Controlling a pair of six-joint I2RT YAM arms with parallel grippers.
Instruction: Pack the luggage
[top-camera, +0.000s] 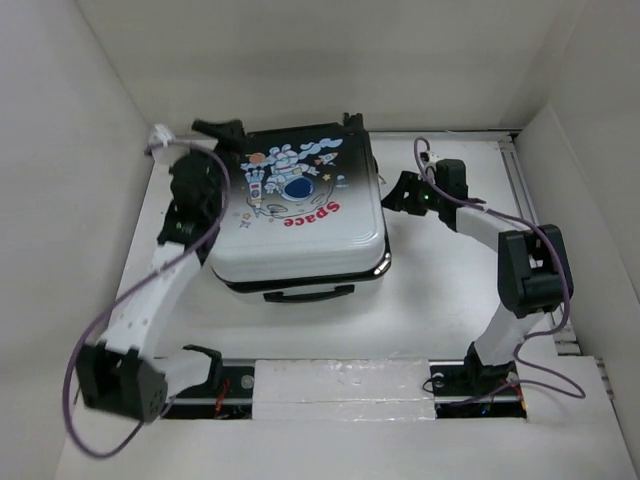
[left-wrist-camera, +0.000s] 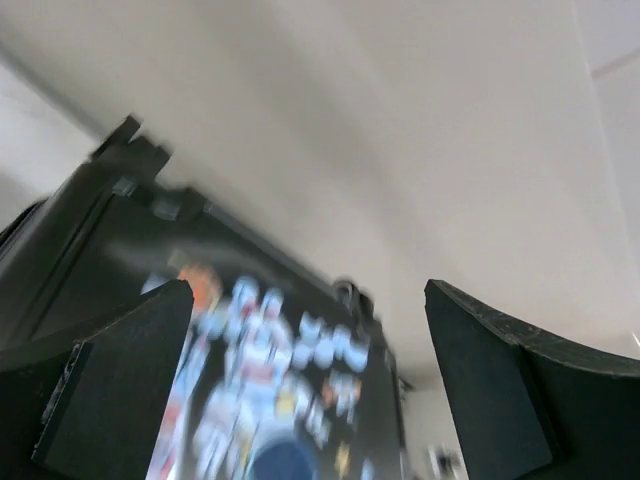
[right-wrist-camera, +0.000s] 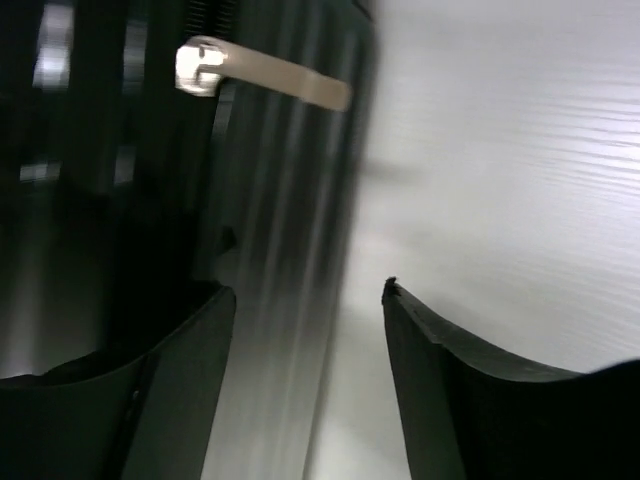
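The luggage (top-camera: 300, 215) lies flat and closed in the middle of the table, astronaut print and red "Space" word facing up, black handle on its near side. My left gripper (top-camera: 222, 130) is open and empty at the suitcase's far left corner; the left wrist view shows the blurred print (left-wrist-camera: 270, 400) between and below its wide-apart fingers (left-wrist-camera: 120, 380). My right gripper (top-camera: 388, 195) is open and empty against the suitcase's right side. In the right wrist view its left finger (right-wrist-camera: 170, 390) overlaps the dark side wall (right-wrist-camera: 280, 200), with a pale zip pull (right-wrist-camera: 260, 72) above.
White walls enclose the white table (top-camera: 430, 300) on the left, far and right sides. A black rail with a white taped strip (top-camera: 340, 388) runs along the near edge between the arm bases. Purple cables hang off both arms.
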